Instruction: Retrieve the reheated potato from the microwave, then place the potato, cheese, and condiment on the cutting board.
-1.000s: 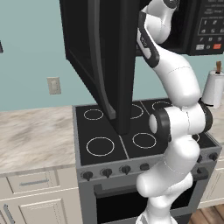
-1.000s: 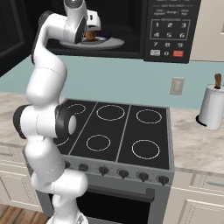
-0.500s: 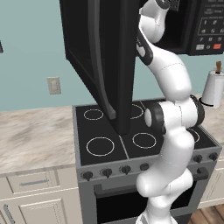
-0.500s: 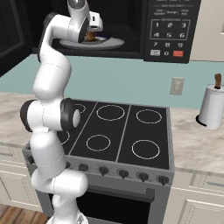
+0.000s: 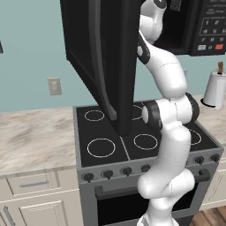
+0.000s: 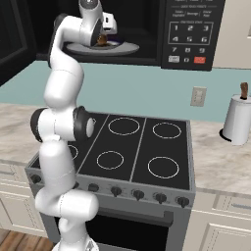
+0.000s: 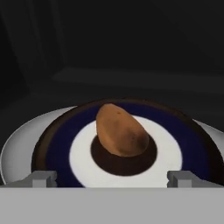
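The microwave (image 6: 190,30) hangs above the stove with its door (image 5: 101,57) swung wide open. Inside, the brown potato (image 7: 121,130) lies on a blue-and-white plate (image 7: 57,151) that rests on the grey turntable (image 6: 125,49). My gripper (image 7: 112,178) is inside the cavity, open, with one fingertip on each side in front of the potato and nothing between them. In the right base view the hand sits just above and beside the potato (image 6: 102,40). The cheese, the condiment and the cutting board are out of view.
A black stovetop (image 6: 132,152) with ring burners lies below the microwave. A paper towel roll (image 6: 236,120) stands on the right counter. The open door juts out over the stove's left half, close to my upper arm (image 5: 163,70). Marble counter (image 5: 35,137) extends to the left.
The hand has pushed a little further into the microwave toward the potato while the elbow swung. The jaws stayed open.
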